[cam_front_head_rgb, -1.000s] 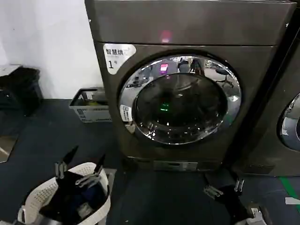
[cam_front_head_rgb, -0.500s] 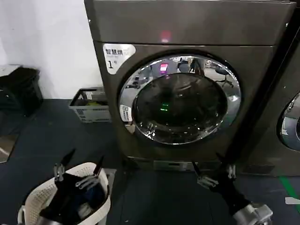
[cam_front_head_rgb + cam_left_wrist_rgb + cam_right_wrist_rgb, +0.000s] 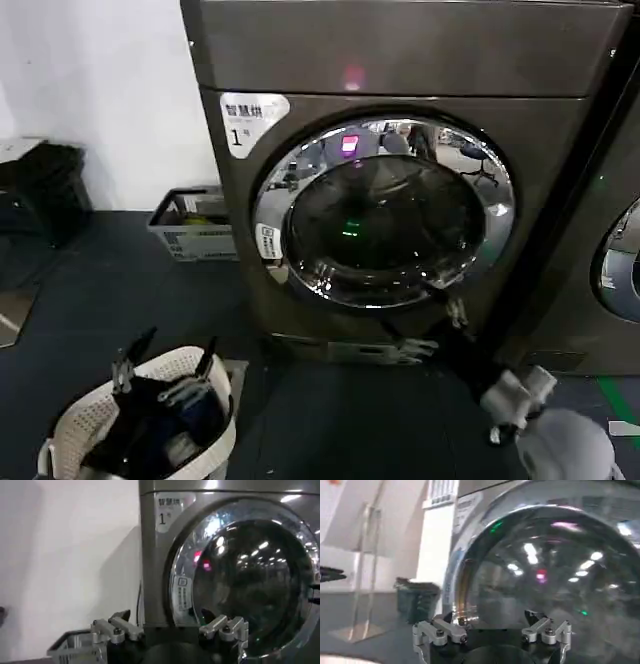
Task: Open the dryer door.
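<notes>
Across the middle of the head view, the dryer door [image 3: 385, 212] sits flush and closed on the dryer [image 3: 400, 60], so opening is still ahead. Right claw [image 3: 432, 322], spread, nears its lower rim; left claw [image 3: 165, 365] waits spread over a basket [image 3: 75, 430]. A white label [image 3: 250, 120] reads "1".

Objects on a dark floor

A white woven basket [image 3: 75, 425] sits low on the dark floor [image 3: 130, 300]. A grey crate [image 3: 190, 225] rests against the white wall [image 3: 100, 90], with a black bin [image 3: 45, 190] farther along and a neighbouring machine [image 3: 615, 250] at the opposite edge.
</notes>
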`<action>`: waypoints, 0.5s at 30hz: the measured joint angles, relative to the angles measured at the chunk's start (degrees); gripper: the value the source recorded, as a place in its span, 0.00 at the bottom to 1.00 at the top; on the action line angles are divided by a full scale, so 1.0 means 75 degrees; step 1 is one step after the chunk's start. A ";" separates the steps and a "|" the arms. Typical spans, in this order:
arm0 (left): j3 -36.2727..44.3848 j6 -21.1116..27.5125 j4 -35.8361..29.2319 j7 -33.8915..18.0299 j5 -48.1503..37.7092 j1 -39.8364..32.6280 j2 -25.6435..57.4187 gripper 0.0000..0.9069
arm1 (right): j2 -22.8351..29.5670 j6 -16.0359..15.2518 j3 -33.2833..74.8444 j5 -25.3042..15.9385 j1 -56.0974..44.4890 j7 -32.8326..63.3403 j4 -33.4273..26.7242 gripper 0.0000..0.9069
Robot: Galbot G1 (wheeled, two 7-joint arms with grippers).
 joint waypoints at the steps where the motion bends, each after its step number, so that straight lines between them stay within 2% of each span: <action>1: 0.0000 0.0008 0.0000 0.0001 0.0001 0.0002 -0.0024 1.00 | -0.0002 0.0013 -0.0193 0.0009 0.0201 -0.0010 -0.0107 1.00; 11: -0.0037 0.0062 0.0068 0.0038 0.0061 -0.0037 0.0005 1.00 | 0.0353 -0.0291 -0.1937 -0.0126 0.2153 0.0012 -0.1075 1.00; 15: -0.0058 0.0229 0.0104 0.0440 0.0082 -0.0033 0.0037 1.00 | 0.0555 -0.0471 -0.2389 -0.0090 0.2762 -0.0040 -0.1438 1.00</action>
